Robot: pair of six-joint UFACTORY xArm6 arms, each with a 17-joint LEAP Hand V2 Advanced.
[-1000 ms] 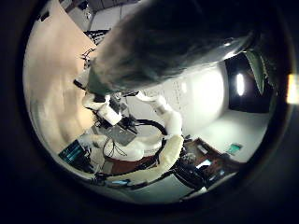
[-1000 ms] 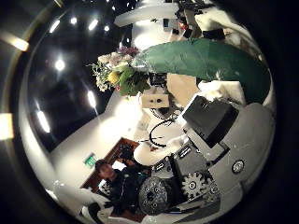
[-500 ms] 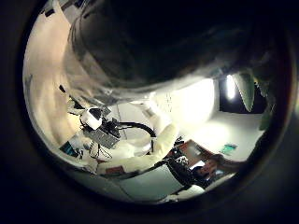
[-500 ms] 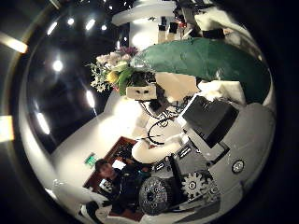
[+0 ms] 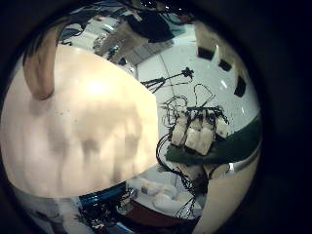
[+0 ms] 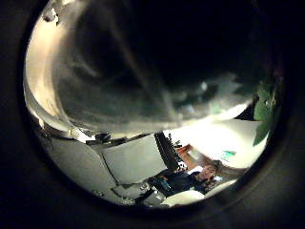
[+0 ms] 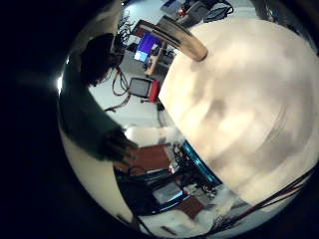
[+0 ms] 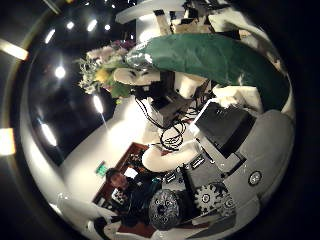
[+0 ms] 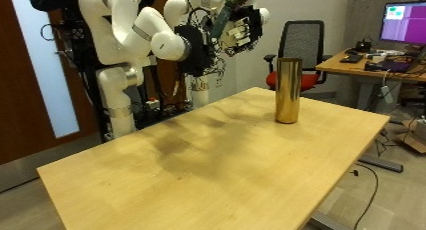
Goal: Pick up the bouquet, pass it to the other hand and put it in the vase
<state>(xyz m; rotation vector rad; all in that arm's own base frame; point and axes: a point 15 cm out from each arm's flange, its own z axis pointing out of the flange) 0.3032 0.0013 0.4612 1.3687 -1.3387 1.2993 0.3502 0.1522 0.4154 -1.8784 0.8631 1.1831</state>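
Note:
In the outside view both hands meet high above the table's far side, with the bouquet [image 9: 249, 14] between them. The tall gold vase [image 9: 286, 89] stands upright on the table, below and away from them. In the right thumb side palm view a big green stem [image 8: 215, 55] and pale flowers [image 8: 103, 66] lie across my right hand [image 8: 235, 130], and my left hand [image 8: 172, 102] is close under the stem. The left little finger side palm view shows my right hand [image 5: 199, 133] curled round a green stem. A dark shape [image 6: 152, 67] fills the left thumb side palm view.
The light wooden table [image 9: 213, 155] spreads under the hands. An office chair [image 9: 305, 40] and a desk [image 9: 380, 68] stand behind the table.
The dark shape has grown until it fills the left thumb side palm view. In the right thumb side palm view my left hand has come closer under the stem.

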